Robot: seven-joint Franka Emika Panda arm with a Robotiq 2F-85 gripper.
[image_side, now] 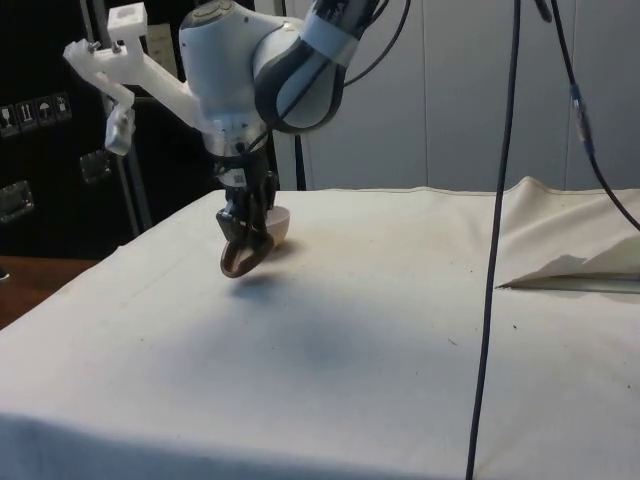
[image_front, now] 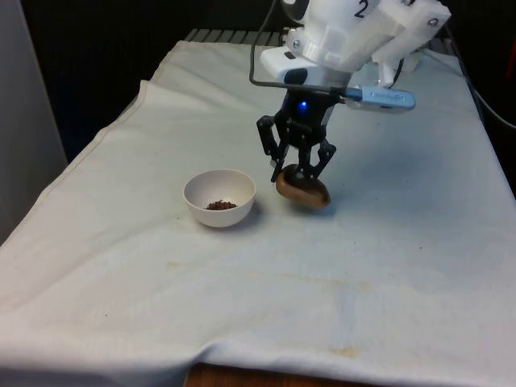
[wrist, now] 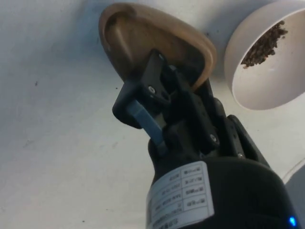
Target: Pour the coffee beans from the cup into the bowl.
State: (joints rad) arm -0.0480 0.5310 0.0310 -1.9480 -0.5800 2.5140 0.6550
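the hand (image_front: 300, 171) grips the brown cup (image_front: 303, 190) by its rim, tilted, just beside the white bowl (image_front: 219, 197) on the table (image_front: 387, 266). beans (image_front: 221, 205) lie in the bowl; pouring looks done, so next comes setting the cup upright.

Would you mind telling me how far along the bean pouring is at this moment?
The pour looks done: coffee beans lie in the white bowl, and the wrist view shows the wooden cup empty. The gripper holds the cup by its rim, tilted, low over the cloth beside the bowl. Setting it down and letting go is probably what's left.
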